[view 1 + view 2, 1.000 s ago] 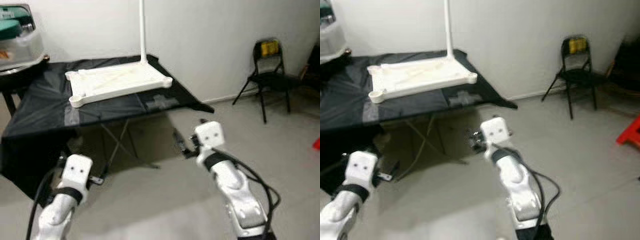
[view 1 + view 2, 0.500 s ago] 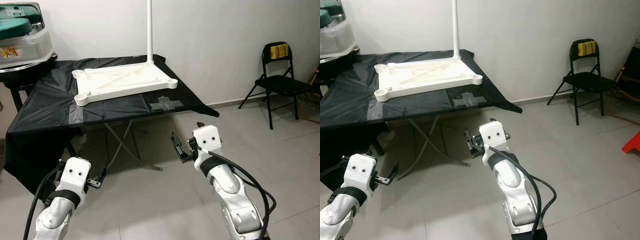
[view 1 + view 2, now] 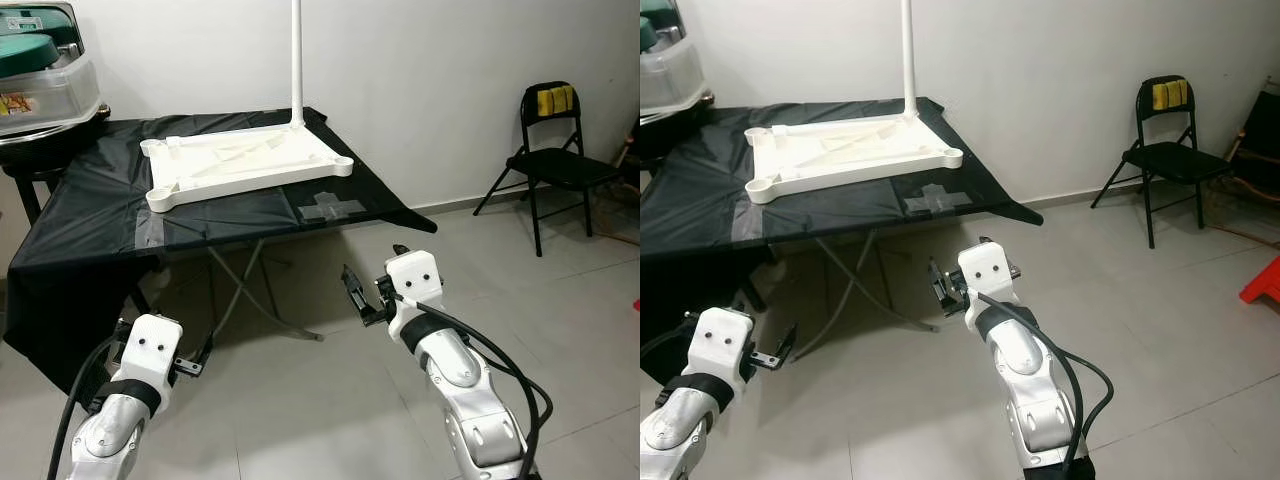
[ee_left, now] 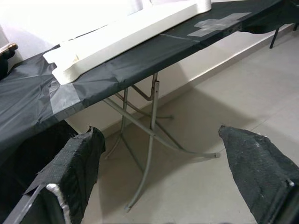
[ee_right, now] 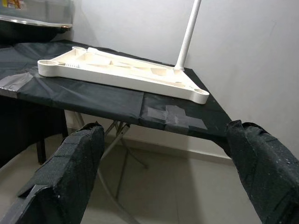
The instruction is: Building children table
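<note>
A white children's tabletop [image 3: 245,163] lies upside down on a folding table [image 3: 90,215] draped in black cloth, one white leg [image 3: 296,60] already standing upright at its far corner, well ahead of and above both grippers. The left gripper [image 3: 190,358] and right gripper [image 3: 365,297] hang low over the grey floor [image 3: 300,400] short of the table's edge, each with its black fingers [image 5: 70,163] spread wide and holding nothing. Grey tape patches [image 3: 331,207] mark the cloth. A clear lidded bin [image 3: 45,70] with green contents sits beyond the table's left end; a black folding chair [image 3: 550,160] stands off to the right.
</note>
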Controlling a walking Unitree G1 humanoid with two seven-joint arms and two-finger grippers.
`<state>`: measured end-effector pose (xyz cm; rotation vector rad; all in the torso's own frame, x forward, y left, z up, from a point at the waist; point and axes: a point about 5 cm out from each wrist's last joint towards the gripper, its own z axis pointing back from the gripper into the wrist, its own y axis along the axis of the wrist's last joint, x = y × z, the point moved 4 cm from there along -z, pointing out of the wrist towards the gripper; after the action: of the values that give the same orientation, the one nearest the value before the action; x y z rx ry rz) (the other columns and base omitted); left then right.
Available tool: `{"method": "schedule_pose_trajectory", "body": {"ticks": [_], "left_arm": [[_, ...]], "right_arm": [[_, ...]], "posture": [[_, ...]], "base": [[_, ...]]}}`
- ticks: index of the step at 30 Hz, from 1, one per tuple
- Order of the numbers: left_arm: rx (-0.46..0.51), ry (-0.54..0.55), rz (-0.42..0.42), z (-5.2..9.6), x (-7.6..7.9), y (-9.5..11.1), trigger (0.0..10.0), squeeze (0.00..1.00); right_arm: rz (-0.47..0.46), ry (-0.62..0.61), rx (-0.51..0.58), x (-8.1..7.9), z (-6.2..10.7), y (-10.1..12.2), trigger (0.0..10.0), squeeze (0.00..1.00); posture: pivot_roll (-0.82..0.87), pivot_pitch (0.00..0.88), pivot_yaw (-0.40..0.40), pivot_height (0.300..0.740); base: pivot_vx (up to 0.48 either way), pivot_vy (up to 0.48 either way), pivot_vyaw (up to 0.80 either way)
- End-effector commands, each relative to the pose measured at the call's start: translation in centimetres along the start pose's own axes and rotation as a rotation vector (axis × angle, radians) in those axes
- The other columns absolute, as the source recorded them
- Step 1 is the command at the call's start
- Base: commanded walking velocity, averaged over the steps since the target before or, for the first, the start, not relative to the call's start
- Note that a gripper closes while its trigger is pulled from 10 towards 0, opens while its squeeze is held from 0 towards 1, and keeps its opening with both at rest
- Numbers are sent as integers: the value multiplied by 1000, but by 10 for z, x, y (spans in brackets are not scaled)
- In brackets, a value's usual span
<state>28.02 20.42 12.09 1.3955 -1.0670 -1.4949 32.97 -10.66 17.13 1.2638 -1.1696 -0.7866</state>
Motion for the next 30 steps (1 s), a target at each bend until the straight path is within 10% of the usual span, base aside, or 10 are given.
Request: {"method": "schedule_pose_trajectory", "body": {"ticks": [1, 30], "left_arm": [[-30, 1, -17, -1, -1, -5, 10000, 0], [-50, 22, -10, 0, -5, -9, 10000, 0]], "right_arm": [[-4, 11, 8, -3, 0, 3, 10000, 0], [-8, 17, 8, -5, 0, 2, 10000, 0]], "posture": [[-28, 0, -43, 740], [-25, 0, -41, 740]], "base": [[0, -345, 0], [0, -50, 0]]}}
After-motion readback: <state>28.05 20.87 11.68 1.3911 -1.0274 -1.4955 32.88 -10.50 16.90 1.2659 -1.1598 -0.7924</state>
